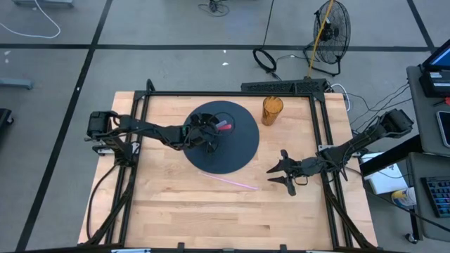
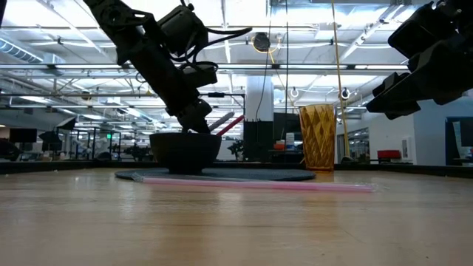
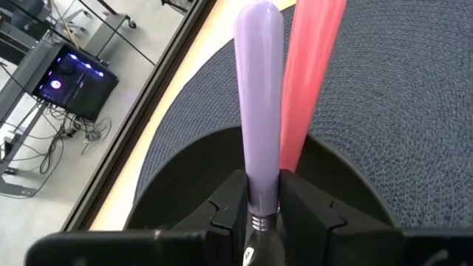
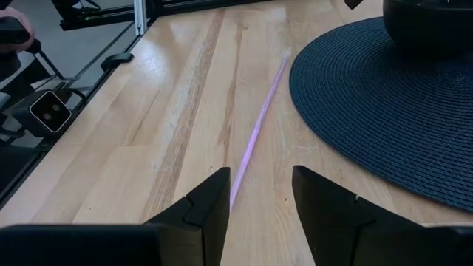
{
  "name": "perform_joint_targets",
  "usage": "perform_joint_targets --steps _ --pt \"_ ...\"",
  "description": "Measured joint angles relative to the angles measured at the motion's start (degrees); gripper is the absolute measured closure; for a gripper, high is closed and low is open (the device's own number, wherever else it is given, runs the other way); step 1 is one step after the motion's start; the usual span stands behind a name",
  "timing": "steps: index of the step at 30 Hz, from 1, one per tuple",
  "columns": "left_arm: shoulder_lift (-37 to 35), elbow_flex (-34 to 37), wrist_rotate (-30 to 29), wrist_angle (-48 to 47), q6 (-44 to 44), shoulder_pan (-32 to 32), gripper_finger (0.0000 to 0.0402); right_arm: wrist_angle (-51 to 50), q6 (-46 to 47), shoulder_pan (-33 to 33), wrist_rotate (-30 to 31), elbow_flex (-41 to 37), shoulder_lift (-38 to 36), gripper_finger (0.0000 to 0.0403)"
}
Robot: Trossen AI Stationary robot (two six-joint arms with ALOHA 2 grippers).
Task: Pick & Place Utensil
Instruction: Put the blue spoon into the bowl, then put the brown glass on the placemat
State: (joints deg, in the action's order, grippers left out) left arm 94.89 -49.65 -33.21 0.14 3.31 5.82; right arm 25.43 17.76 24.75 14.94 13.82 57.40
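A black bowl point(image 1: 199, 124) stands on a round dark placemat point(image 1: 239, 151) at the table's middle. My left gripper point(image 1: 207, 138) is over the bowl, shut on a lavender-handled utensil point(image 3: 259, 96). A red-pink handle point(image 3: 314, 66) lies beside it, leaning out over the bowl's rim point(image 2: 225, 123). My right gripper point(image 1: 277, 176) is open and empty, low over the bare wood to the right of the mat. A thin pink straw point(image 4: 259, 125) lies flat on the table ahead of its fingers. My left gripper pinches the lavender utensil between its two fingers at the base of the handle, by the metal collar point(image 3: 259, 210). The fingers slant down from the table's left. The handle runs on past the fingertips over the bowl. The gripper hides the utensil's other end.
An amber faceted cup point(image 1: 272, 110) stands at the back, right of the mat. The pink straw point(image 1: 232, 181) lies just in front of the mat's near edge. Black frame rails point(image 1: 320, 140) run along the table's sides. Bare wood lies toward the near edge.
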Motion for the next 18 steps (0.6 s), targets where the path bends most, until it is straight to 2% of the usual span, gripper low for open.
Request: perform_joint_targets --steps 12,18 --pt "0.0 0.0 -0.3 0.1 -0.1 0.0 0.0254 0.0 0.0 0.0 0.0 0.0 0.0 0.0261" --pt "-0.8 0.0 -2.9 0.0 0.6 -0.6 0.0241 0.0 0.0 0.0 0.0 0.0 0.0 0.0261"
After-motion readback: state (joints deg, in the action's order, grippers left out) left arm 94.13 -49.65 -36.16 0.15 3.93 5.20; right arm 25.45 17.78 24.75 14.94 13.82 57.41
